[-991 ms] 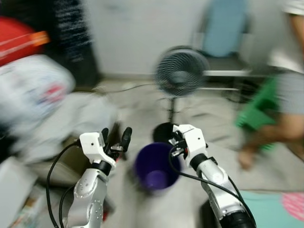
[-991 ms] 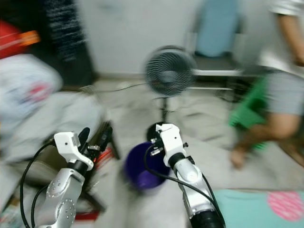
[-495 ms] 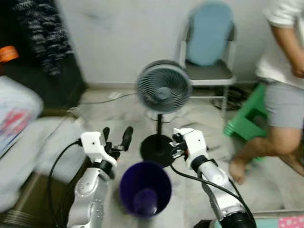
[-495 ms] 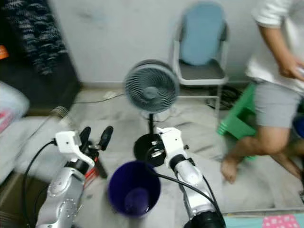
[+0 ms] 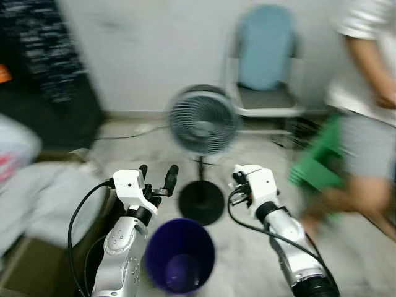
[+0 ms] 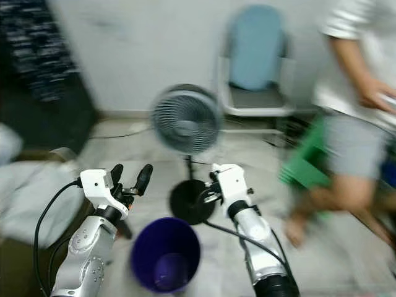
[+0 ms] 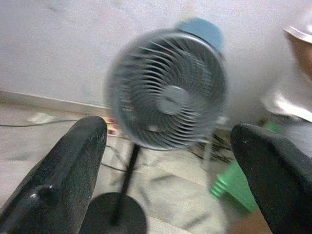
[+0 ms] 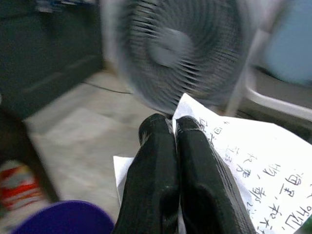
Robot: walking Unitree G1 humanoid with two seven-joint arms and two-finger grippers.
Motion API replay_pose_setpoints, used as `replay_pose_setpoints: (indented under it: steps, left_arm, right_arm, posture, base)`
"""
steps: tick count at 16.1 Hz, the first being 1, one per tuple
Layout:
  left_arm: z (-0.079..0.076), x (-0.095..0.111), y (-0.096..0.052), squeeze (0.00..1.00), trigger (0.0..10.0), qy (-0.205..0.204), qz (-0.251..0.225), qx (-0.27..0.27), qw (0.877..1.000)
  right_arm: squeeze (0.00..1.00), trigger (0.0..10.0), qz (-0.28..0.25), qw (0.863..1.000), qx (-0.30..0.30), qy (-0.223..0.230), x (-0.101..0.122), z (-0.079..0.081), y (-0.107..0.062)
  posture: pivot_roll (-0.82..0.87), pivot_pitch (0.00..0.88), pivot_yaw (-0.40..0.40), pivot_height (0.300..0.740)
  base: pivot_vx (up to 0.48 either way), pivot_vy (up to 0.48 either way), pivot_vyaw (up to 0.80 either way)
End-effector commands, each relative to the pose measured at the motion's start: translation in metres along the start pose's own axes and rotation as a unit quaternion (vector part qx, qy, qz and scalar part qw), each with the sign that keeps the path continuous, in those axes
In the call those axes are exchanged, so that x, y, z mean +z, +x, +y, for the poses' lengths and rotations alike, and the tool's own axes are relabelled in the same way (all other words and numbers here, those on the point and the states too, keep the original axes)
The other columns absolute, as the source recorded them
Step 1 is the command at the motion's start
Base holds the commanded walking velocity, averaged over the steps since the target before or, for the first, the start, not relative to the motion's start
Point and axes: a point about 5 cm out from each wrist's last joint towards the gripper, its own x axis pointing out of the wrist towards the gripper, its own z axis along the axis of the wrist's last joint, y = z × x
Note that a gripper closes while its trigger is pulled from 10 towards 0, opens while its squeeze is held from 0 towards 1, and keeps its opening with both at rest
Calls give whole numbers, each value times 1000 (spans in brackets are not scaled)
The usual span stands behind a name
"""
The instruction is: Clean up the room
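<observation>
Right gripper (image 8: 174,127) is clamping a printed paper sheet (image 8: 253,161) to the right of the purple bin (image 5: 179,261) — left gripper (image 5: 157,176) is hanging released.

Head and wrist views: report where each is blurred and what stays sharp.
Left eye view: motion blur smears the fan, chair and person; the left gripper and purple bin stay fairly crisp. Right wrist view: sharp fingers shut on printed paper, background soft. Left wrist view: fingers fairly sharp, background blurred.
</observation>
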Motion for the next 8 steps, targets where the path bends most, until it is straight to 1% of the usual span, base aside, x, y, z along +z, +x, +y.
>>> replay_pose_setpoints:
  steps: [1, 3, 5, 6, 7, 8]
  left_arm:
    - [3, 1, -1, 0, 10000, 4, -2, 9, 1000]
    - [4, 1, -2, 0, 10000, 11, -1, 9, 1000]
    - [3, -1, -6, 0, 10000, 25, 5, -15, 1000]
    - [1, -1, -12, 0, 10000, 30, 12, -52, 998]
    - [3, 0, -16, 0, 10000, 45, 14, -69, 997]
    - [9, 2, -23, 0, 10000, 58, 16, -78, 995]
  right_arm:
    - [0, 10000, -8, 1000, 6, -2, 3, 3, 1]
    - [0, 10000, -9, 1000, 6, 1, 3, 4, 1]
    - [0, 10000, -7, 1000, 7, 5, 2, 6, 1]
    - [0, 10000, 2, 1000, -7, 6, 0, 5, 2]
    - [0, 10000, 6, 1000, -15, 0, -1, 3, 2]
    - [0, 10000, 20, 999, -31, -13, -4, 0, 2]
  posture:
    - [19, 48, 37, 740]
    - [24, 56, 40, 740]
    - [28, 62, 39, 740]
    - [44, 79, 26, 740]
    - [47, 85, 23, 740]
    - [49, 104, 21, 740]
  base:
    - [0, 0, 800]
    - [0, 0, 800]
    - [0, 0, 531]
    - [0, 0, 0]
    - [0, 0, 0]
    - [0, 0, 0]
